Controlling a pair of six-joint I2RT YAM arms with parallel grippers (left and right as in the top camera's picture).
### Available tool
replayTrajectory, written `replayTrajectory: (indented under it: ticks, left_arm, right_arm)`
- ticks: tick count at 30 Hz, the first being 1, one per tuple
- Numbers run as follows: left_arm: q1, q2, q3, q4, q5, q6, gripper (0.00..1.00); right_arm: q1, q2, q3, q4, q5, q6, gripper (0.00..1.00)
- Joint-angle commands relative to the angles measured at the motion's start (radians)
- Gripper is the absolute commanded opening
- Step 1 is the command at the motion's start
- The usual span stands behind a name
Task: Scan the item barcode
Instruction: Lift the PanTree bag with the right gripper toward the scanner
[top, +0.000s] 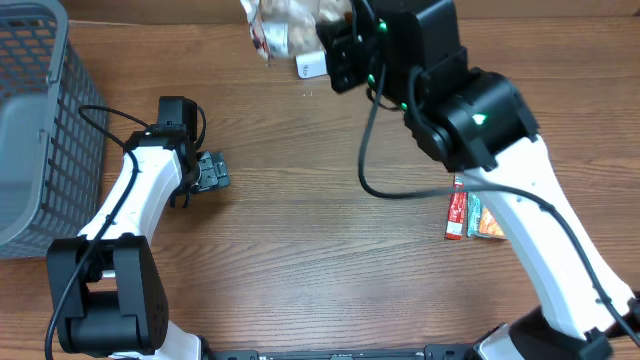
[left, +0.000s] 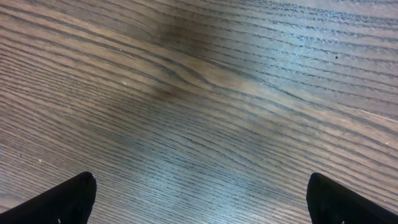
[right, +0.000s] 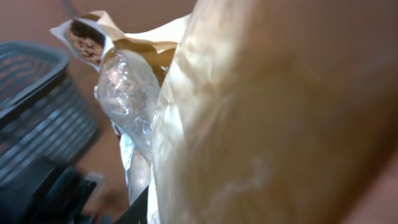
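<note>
Crinkled tan-and-clear plastic snack bag (top: 283, 28) is held at the far edge of the wooden tabletop (top: 320, 250), clamped in my right fingers (top: 338, 52). My left fingers (left: 62, 202) stand wide apart, empty, over bare wood. I see no scanner; I judge the scan not yet done.

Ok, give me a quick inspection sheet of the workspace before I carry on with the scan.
Surface: wooden table, bare between the arms.
Job's things: snack bag held at the far edge; no barcode visible.
Clutter: red and orange packets lying flat by the right arm.
End effectors: left end effector open and empty above the table; right end effector shut on the snack bag.
Cables: black cable loops off the right arm; second cable arcs beside the left arm.
Surroundings: gray mesh basket at the left edge.
</note>
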Motion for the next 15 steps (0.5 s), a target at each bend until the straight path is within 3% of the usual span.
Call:
replayTrajectory:
  ticks: [1, 5, 8, 12, 15]
  left_arm:
    - [0.003, 0.011, 0.016, 0.002, -0.014, 0.019, 1.0]
    - [0.003, 0.011, 0.016, 0.003, -0.014, 0.019, 0.99]
    - [0.003, 0.011, 0.016, 0.003, -0.014, 0.019, 0.99]
    - [0.003, 0.011, 0.016, 0.002, -0.014, 0.019, 0.99]
    - [0.003, 0.011, 0.016, 0.003, -0.014, 0.019, 1.0]
  right_arm:
    - [0.003, 0.091, 0.008, 0.077, 0.163, -0.066, 0.03]
    - [0.003, 0.182, 0.007, 0.21, 0.216, -0.171, 0.04]
    - [0.003, 0.259, 0.007, 0.288, 0.227, -0.327, 0.04]
    - [0.014, 0.368, 0.007, 0.409, 0.386, -0.503, 0.04]
    - [0.015, 0.439, 0.007, 0.505, 0.489, -0.557, 0.04]
